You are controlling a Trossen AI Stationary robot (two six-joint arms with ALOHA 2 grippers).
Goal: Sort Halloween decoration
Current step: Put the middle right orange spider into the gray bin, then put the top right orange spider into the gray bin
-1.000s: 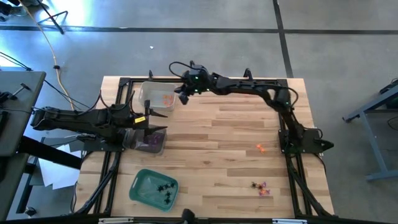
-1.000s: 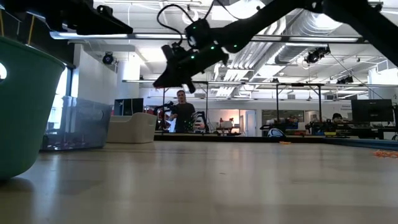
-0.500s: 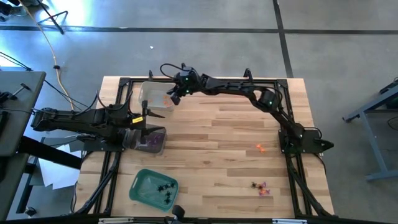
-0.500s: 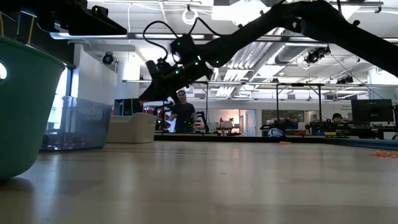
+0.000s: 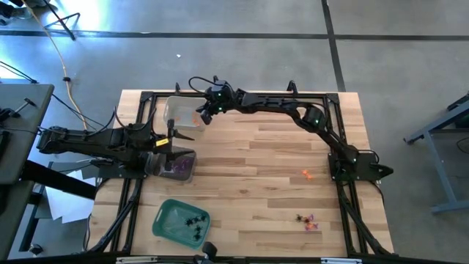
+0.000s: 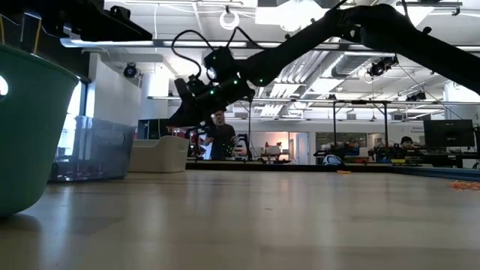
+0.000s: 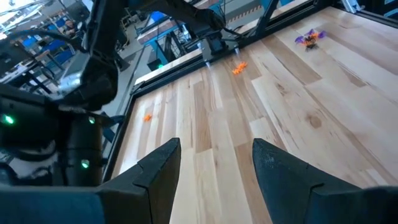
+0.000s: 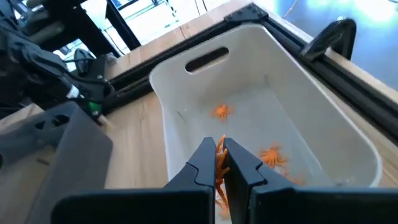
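The Halloween decoration is many tiny trinkets. My right gripper (image 8: 219, 155) is shut on an orange trinket (image 8: 219, 167) above the white tray (image 8: 298, 118), which holds other orange trinkets (image 8: 222, 111). In the high view this gripper (image 5: 200, 117) reaches over the tray (image 5: 176, 110) at the far left. My left gripper (image 7: 214, 168) stands open with nothing between its fingers, near the table's left edge (image 5: 185, 141). A loose orange trinket (image 5: 306, 174) and a small mixed cluster (image 5: 306, 220) lie on the table at the right. My right gripper pinches the orange trinket (image 8: 219, 167) between its two fingers, and the trinket shows only in the slit between them. The fingers (image 8: 202, 163) slant down from the table's right side. The trinket is lifted clear, over the inside of the white tray.
A clear tray with purple trinkets (image 5: 176, 166) sits just under my left gripper, and a green tray with black spider trinkets (image 5: 181, 220) sits near the front left. Black frame rails (image 5: 146, 103) run along the table's edges. A person (image 6: 220, 135) stands far behind.
My right gripper, still shut on the orange trinket, has gone toward the table's left edge and down until it stands over the white tray. Most of that move came early in the last second.
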